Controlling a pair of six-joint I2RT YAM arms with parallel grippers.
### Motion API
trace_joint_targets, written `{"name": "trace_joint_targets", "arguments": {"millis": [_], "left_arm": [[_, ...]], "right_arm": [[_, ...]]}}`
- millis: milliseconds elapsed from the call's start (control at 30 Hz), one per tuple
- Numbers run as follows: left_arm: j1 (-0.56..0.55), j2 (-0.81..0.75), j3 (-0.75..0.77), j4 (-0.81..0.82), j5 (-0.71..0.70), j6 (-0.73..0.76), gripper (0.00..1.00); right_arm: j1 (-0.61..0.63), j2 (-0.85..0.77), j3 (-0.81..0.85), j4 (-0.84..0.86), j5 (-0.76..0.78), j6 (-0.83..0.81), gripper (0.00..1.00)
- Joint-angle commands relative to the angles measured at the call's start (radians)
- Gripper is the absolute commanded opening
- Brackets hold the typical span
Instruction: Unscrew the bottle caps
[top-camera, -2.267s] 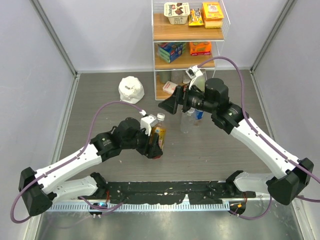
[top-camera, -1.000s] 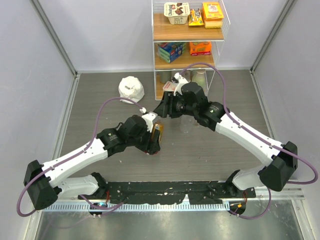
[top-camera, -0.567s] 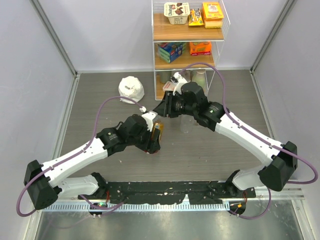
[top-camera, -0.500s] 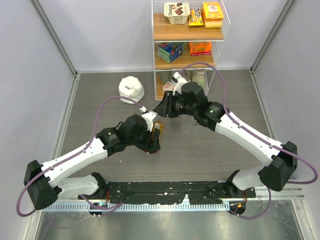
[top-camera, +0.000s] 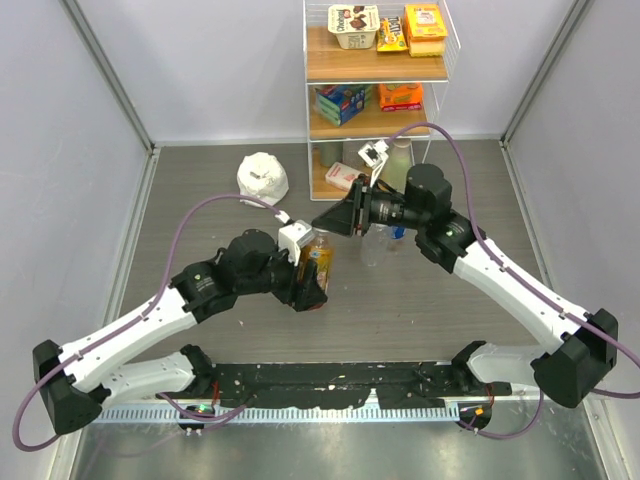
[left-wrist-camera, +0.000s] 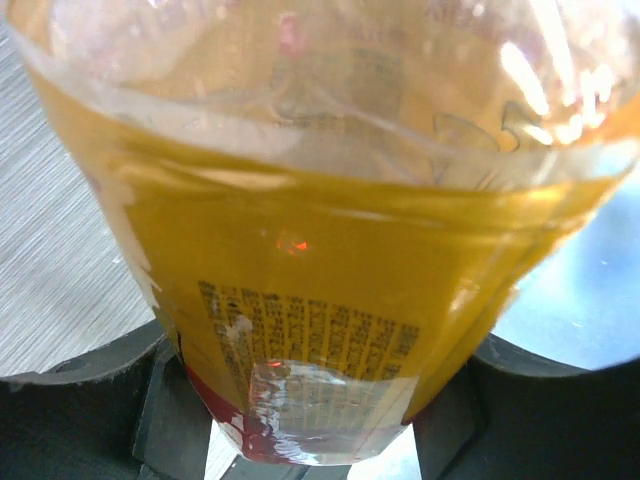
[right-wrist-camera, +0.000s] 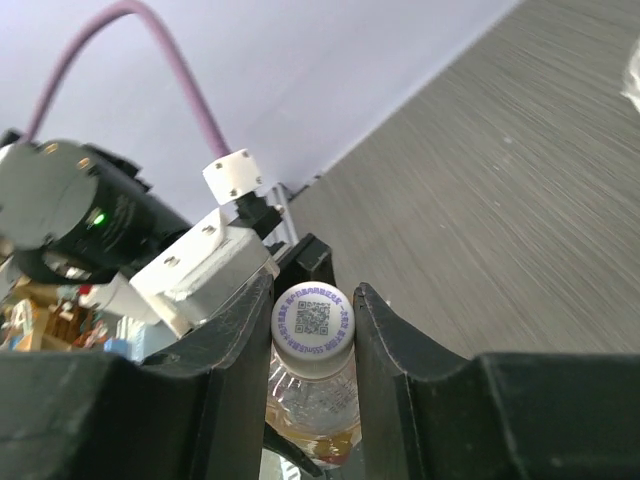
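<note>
The amber bottle (top-camera: 318, 264) with a red-and-gold label is held in the air above the table's middle. My left gripper (top-camera: 311, 286) is shut on its lower body, and the yellow label (left-wrist-camera: 320, 330) fills the left wrist view between the dark fingers (left-wrist-camera: 90, 400). My right gripper (right-wrist-camera: 313, 300) is shut on the bottle's white cap (right-wrist-camera: 313, 318), which bears a printed code. It reaches the bottle top from the right in the top view (top-camera: 333, 220). A clear bottle (top-camera: 374, 246) and a blue-labelled bottle (top-camera: 397, 232) stand just to the right, partly behind the right arm.
A lumpy white bag (top-camera: 262, 178) lies at the back left. A wire shelf rack (top-camera: 375, 90) with snack boxes stands at the back, with a pale green bottle (top-camera: 400, 160) at its foot. Grey walls close in both sides.
My right jaws have closed onto the white cap. The right arm's wrist has turned a little. The left arm has risen slightly, still holding the bottle.
</note>
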Motion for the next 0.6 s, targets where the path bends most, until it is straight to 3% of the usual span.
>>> {"name": "trace_joint_targets", "arguments": {"millis": [0,333,567], "left_arm": [[0.009,-0.039,-0.017,0.036,0.093,0.002,0.0],[0.009,-0.086,-0.063,0.119,0.281,0.022,0.0],[0.009,-0.106,-0.086,0.136,0.287,0.019,0.0]], "right_arm": [[-0.049,-0.078,-0.046,0.34,-0.289,0.123,0.02],[-0.049,-0.069,-0.072,0.564,-0.47,0.225,0.01],[-0.062,-0.066,-0.071,0.57,-0.421,0.226,0.02]]}}
